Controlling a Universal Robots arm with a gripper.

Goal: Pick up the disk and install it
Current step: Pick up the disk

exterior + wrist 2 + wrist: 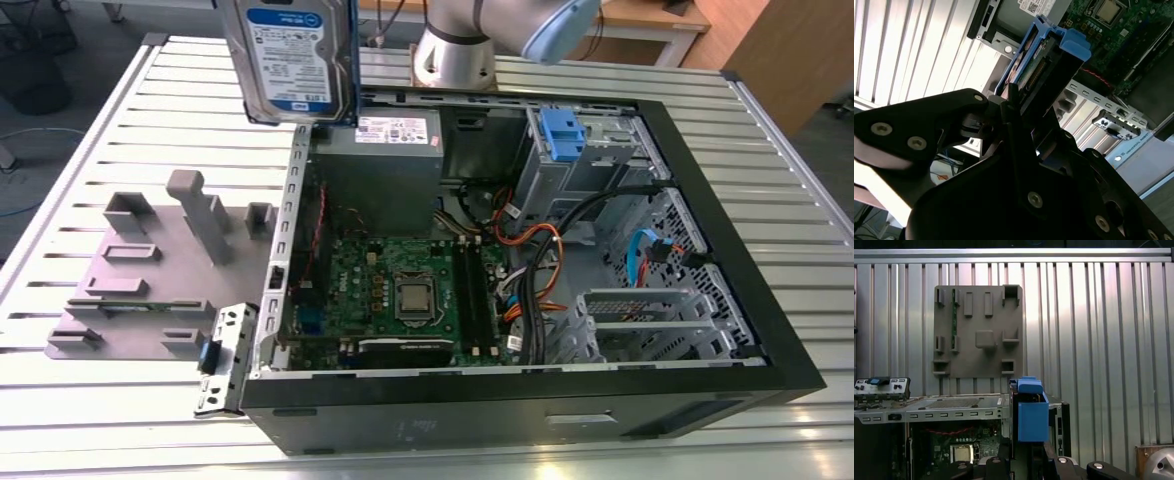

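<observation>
Though cropped at the exterior view's upper left, the disk hangs clamped tight in the tool.

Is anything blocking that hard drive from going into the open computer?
Nothing visible does. The gripper holds the disk above the open case, near the power supply. Loose cables lie inside, toward the exterior view's right.

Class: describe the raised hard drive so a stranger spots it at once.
Find the open black computer case on the slatted metal table. Above its far corner at the exterior view's left, a silver metal hard drive with a blue-and-white label hangs upright. Unlike the blue plastic carrier seated inside the case, it rests on nothing.
</observation>
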